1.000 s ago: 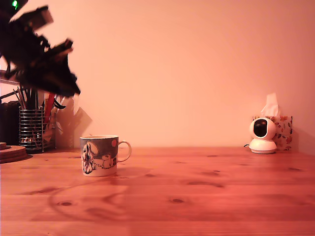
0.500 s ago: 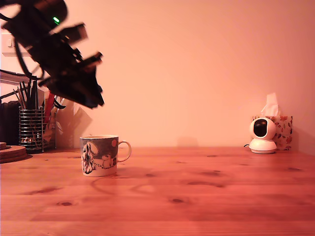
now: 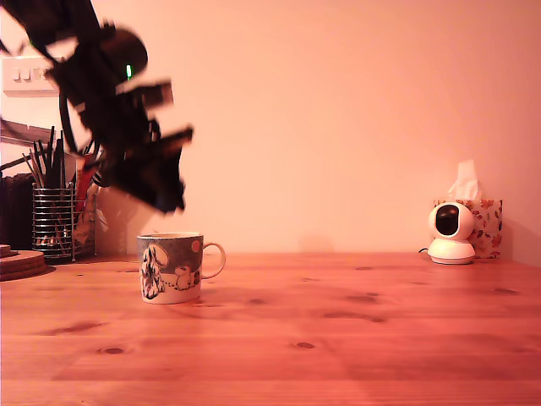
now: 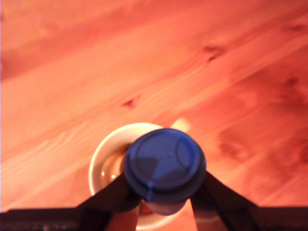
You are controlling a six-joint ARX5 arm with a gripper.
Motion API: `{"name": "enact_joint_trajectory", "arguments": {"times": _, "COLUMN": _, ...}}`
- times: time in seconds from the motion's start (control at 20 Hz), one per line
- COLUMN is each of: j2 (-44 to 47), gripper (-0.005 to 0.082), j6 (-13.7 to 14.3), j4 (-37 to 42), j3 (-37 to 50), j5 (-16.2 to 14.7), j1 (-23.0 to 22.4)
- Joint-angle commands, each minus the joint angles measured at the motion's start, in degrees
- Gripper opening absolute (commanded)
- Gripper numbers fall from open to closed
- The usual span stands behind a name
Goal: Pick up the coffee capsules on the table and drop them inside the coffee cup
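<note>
I see my gripper clamped on the dark blue coffee capsule, round flat face toward the wrist camera, directly above the pale-rimmed coffee cup on the bench

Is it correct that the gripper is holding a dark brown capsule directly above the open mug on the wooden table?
Not quite: the capsule is dark blue, not dark brown, as the wrist view shows. The rest holds: the gripper is shut on it above the open mug, which stands on the wooden table.
</note>
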State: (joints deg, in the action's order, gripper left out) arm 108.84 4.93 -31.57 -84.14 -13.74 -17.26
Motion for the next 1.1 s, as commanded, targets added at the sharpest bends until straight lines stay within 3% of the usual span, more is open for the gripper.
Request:
{"name": "enact_joint_trajectory", "arguments": {"times": 0.0, "j2": 1.6, "gripper": 0.0079, "j6": 0.3, "j4": -0.7, "j3": -0.3, "j5": 0.3, "j1": -0.2}}
{"name": "enact_joint_trajectory", "arguments": {"times": 1.05, "j2": 2.4, "gripper": 0.0080, "j6": 1.1, "j4": -3.0, "j3": -0.3, "j5": 1.0, "j1": -0.2}}
